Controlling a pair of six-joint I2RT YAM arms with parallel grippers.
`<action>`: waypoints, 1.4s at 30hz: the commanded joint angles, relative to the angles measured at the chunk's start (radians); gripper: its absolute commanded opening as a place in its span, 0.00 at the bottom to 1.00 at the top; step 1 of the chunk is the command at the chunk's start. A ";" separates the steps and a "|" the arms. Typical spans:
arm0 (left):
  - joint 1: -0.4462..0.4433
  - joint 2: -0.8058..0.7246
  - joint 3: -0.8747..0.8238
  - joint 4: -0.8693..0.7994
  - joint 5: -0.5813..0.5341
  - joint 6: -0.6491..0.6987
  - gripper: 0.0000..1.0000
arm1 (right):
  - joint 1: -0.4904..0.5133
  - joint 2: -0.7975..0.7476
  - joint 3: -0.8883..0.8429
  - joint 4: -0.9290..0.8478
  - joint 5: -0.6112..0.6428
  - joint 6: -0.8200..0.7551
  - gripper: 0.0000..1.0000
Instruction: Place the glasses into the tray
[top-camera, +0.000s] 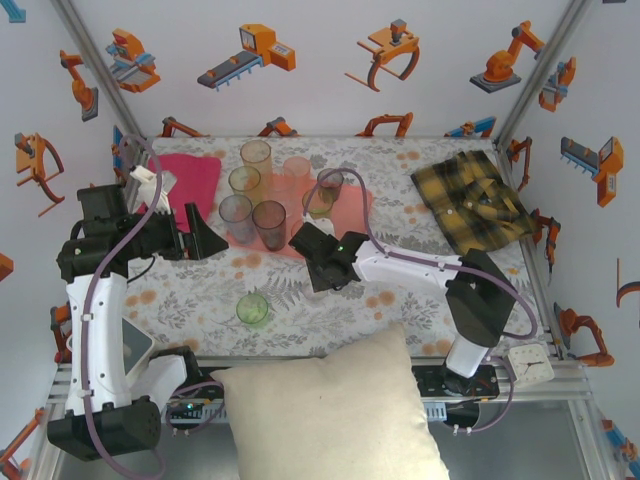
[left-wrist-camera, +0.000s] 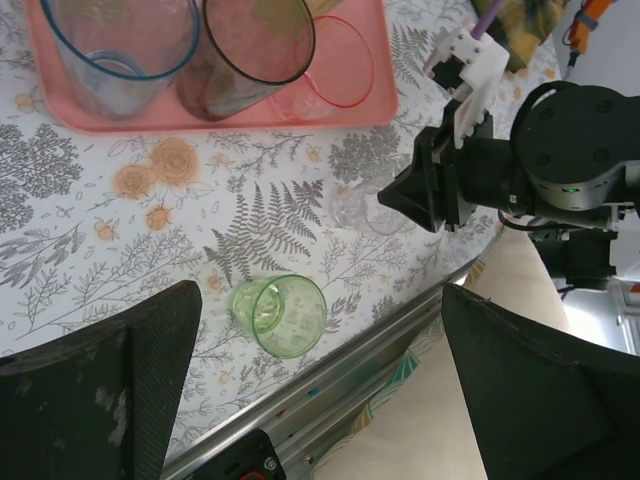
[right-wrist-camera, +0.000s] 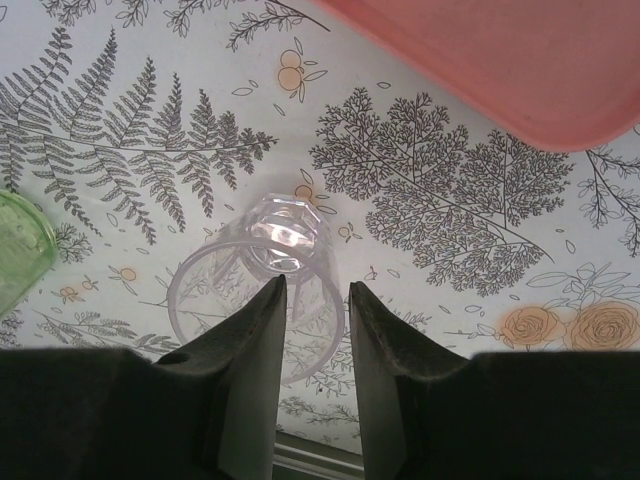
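Right gripper (right-wrist-camera: 310, 292) jaws are set narrowly apart astride the clear tumbler (right-wrist-camera: 280, 240) rim in front of the tray, and the left gripper (top-camera: 203, 233) is spread wide.

the tray (right-wrist-camera: 520, 60) is flat, salmon-pink, with rounded corners. it lies on the table towards the far edge, a little left of the middle. 8 glasses stand on it upright, mouth up, close together: a pale yellow glass (top-camera: 255, 156) at its far left corner, a yellow-green glass (top-camera: 244, 181), a pink glass (top-camera: 296, 172), a grey-purple glass (top-camera: 330, 183), an olive glass (top-camera: 318, 202), and at its near edge a blue glass (top-camera: 236, 214), a smoky brown glass (top-camera: 268, 220) and another pink glass. 2 glasses are off the tray: a green glass (top-camera: 252, 308) near the table's near edge, mouth up, and an almost clear lilac glass (right-wrist-camera: 270, 260) between it and the tray.
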 joint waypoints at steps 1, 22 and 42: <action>-0.003 -0.012 -0.009 -0.024 0.084 0.038 0.97 | 0.007 0.005 -0.020 -0.001 0.040 0.015 0.30; -0.006 -0.029 -0.014 -0.014 0.033 0.031 0.97 | 0.007 -0.036 -0.004 -0.063 0.071 0.005 0.04; -0.005 -0.039 -0.015 -0.009 0.023 0.030 0.97 | -0.239 -0.165 0.027 -0.130 0.072 -0.118 0.03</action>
